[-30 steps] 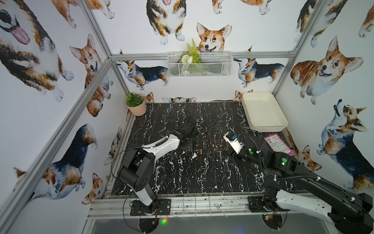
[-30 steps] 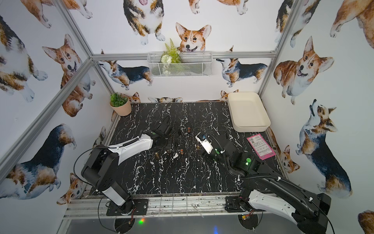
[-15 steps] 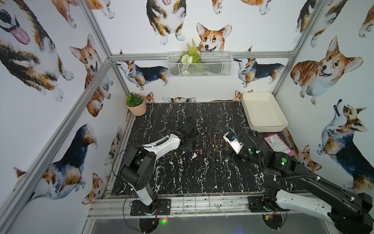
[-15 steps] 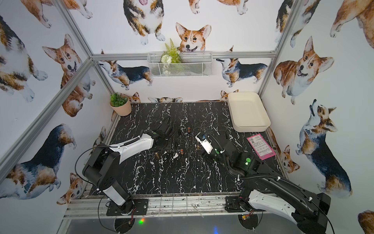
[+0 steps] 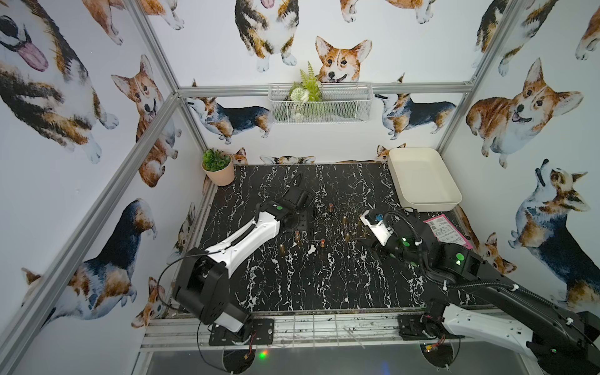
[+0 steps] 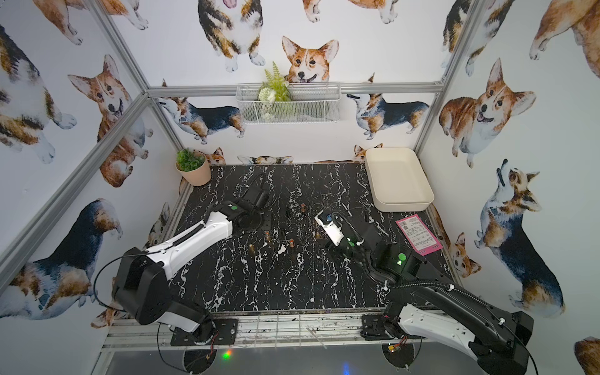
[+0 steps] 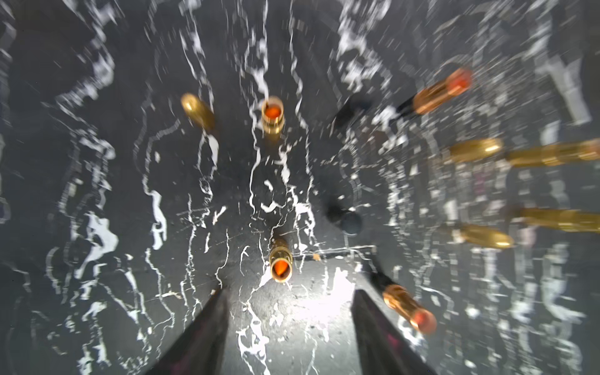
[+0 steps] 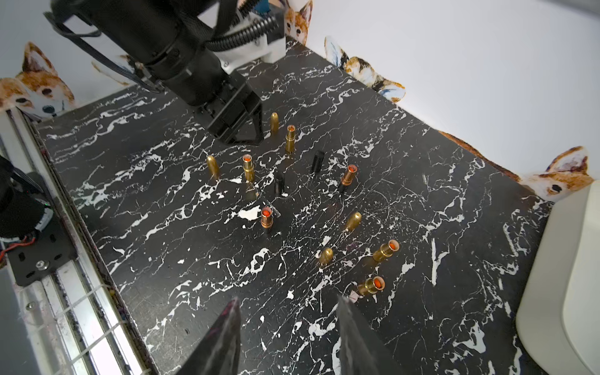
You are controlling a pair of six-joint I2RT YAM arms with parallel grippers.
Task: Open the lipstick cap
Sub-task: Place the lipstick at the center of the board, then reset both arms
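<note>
lipstick [image 7: 281,263]: gold, upright, uncapped, orange tip | left tool [image 7: 289,292]: parted, empty | right tool [image 8: 288,300]: parted, empty

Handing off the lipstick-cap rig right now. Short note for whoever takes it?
Left gripper: open, empty; an uncapped lipstick stands just past its fingertips.
Right gripper: open, empty, over the table.
Things: six lipsticks stand mid-table, with four gold caps and two black caps loose among them.
Done: every lipstick in view is uncapped.
Left: no capped lipstick visible; confirm before continuing.
</note>
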